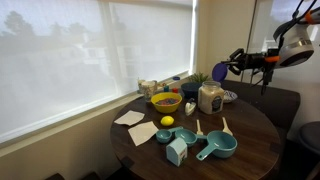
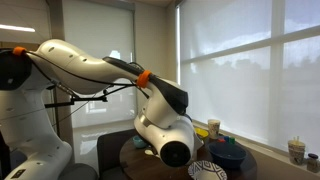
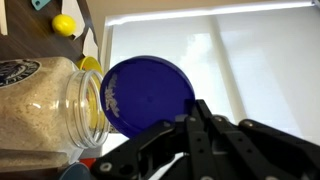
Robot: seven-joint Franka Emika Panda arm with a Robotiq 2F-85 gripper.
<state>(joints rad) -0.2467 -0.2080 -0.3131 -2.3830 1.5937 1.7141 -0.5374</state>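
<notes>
My gripper (image 1: 234, 66) is shut on the edge of a round blue lid (image 1: 220, 72) and holds it in the air above the far side of the round wooden table (image 1: 250, 125). In the wrist view the blue lid (image 3: 150, 95) sits nearly face-on in my gripper's fingers (image 3: 190, 115). Just beside it stands an open glass jar of pale grains (image 3: 45, 100). In an exterior view the jar (image 1: 210, 97) stands below and slightly ahead of the lid. In the other exterior view the arm (image 2: 165, 125) hides the gripper.
On the table are a yellow bowl (image 1: 166, 101), a lemon (image 1: 167, 121), teal measuring cups (image 1: 216, 146), a small teal carton (image 1: 177, 151), paper napkins (image 1: 130, 118) and a patterned plate (image 1: 229, 96). Window blinds (image 1: 90, 50) run behind. A dark chair (image 1: 305, 135) stands nearby.
</notes>
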